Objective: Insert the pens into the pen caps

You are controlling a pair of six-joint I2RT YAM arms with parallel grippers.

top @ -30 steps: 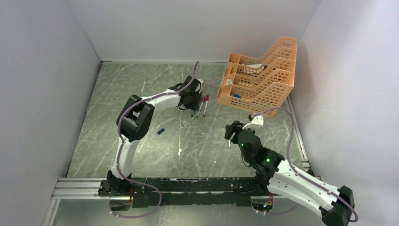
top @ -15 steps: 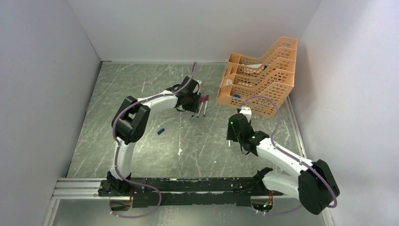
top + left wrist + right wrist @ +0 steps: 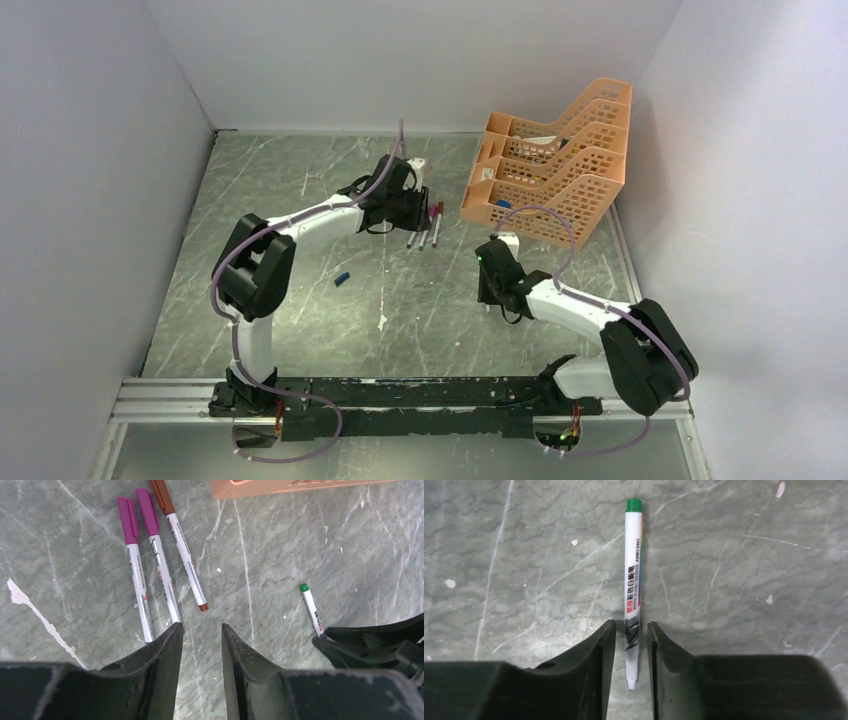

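Observation:
Three pens lie side by side on the green table, each capped: two with magenta pen caps (image 3: pixel 127 517) (image 3: pixel 147 505), one with a red-brown cap (image 3: pixel 162 495). My left gripper (image 3: pixel 202 630) hovers just short of their lower ends, open, with nothing between its fingers. A fourth, uncapped pen (image 3: pixel 633 575) with a green end lies between the fingers of my right gripper (image 3: pixel 631 627). Those jaws stand close on either side of the pen, a thin gap showing each side. A blue cap (image 3: pixel 341 279) lies alone on the table to the left.
An orange mesh tray (image 3: pixel 550 170) stands at the back right, close to the right of the three pens; its edge (image 3: pixel 280 486) shows in the left wrist view. A white fleck (image 3: pixel 382 322) marks the table centre. Grey walls close in left, back and right.
The right arm has moved down, and its jaws have narrowed round the green-ended pen. The left gripper has drawn back slightly from the three pens.

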